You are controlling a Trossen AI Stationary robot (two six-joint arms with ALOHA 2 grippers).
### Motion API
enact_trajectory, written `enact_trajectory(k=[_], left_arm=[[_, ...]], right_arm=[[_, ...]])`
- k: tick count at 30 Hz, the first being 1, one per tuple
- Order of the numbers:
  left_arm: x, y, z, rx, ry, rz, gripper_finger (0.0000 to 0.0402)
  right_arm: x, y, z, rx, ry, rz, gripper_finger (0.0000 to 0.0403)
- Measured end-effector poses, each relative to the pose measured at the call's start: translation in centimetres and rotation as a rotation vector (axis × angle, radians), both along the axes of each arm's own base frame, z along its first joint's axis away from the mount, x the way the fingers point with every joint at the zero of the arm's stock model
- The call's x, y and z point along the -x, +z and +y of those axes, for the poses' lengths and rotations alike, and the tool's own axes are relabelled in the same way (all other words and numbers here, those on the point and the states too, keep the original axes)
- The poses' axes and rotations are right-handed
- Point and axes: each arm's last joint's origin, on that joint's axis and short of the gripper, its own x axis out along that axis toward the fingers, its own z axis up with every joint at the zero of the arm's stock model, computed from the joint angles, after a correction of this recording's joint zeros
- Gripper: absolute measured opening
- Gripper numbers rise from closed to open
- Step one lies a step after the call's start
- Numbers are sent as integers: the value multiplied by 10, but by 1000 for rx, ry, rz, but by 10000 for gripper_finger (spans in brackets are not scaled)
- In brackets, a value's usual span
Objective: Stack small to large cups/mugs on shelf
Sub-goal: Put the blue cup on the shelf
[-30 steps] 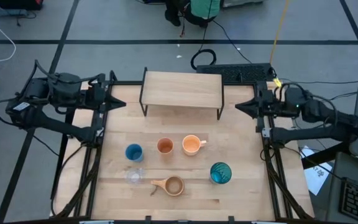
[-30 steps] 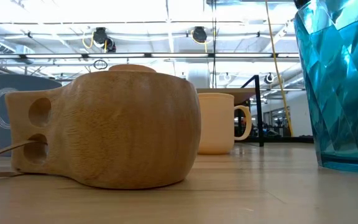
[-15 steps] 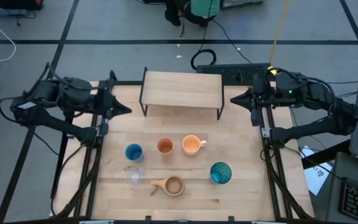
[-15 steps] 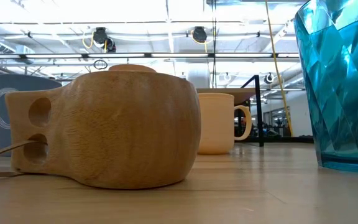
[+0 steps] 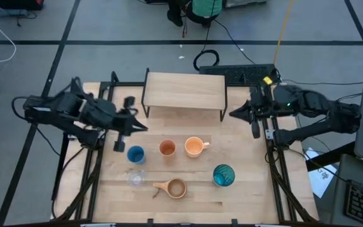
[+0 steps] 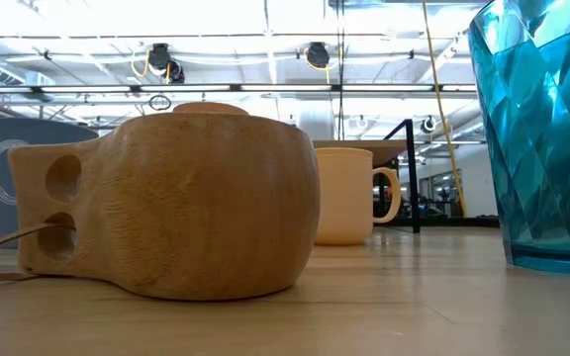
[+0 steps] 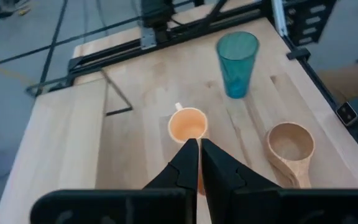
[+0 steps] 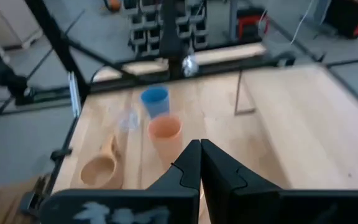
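Shelf (image 5: 184,89): bare; all six cups on table (image 5: 244,195), unstacked. Left gripper (image 5: 138,127) and right gripper (image 5: 234,113): closed, empty.

I see grey floor (image 5: 118,25) crossed by dark lines, a keyboard (image 5: 247,74) to the right of my worktop (image 5: 244,183), and ceiling lights (image 6: 265,20) overhead.

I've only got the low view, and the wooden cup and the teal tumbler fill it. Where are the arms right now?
Observer: The left gripper is over the table between the shelf's left end and the blue cup, fingers shut.
Operator: And the right one?
Observer: The right gripper is beside the shelf's right end, fingers shut, holding nothing.
Operator: Anything on the shelf yet?
Observer: No, nothing stands on it.
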Motion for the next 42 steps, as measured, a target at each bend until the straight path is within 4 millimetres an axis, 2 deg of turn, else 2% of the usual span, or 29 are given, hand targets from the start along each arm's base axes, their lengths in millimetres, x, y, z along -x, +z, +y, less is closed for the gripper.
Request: enact_trajectory(k=[4,10,15,23,26,34,42], left_arm=[[-29,-14,-15,-46,-60,33,21],[-68,-50,-32,-40,-186,192,21],[-100,-70,-43,-39,-197,178,31],[-131,-75,-65,-64,-237,-14,100],[-141,-79,-73,-87,-263,-50,113],[-178,-75,-91,-103,-315,-24,122],[-218,-76,-101,-142,-394,48,172]], right_arm=[[-7,-33,7,-9,32,23,0],[-12,-79,17,-64,65,-2,0],[-9,-106,26,-95,101,-17,0],[2,-135,42,-38,49,11,0],[6,-144,49,-12,49,20,0],[16,-172,63,33,37,68,0],[25,-195,69,113,-43,78,0]])
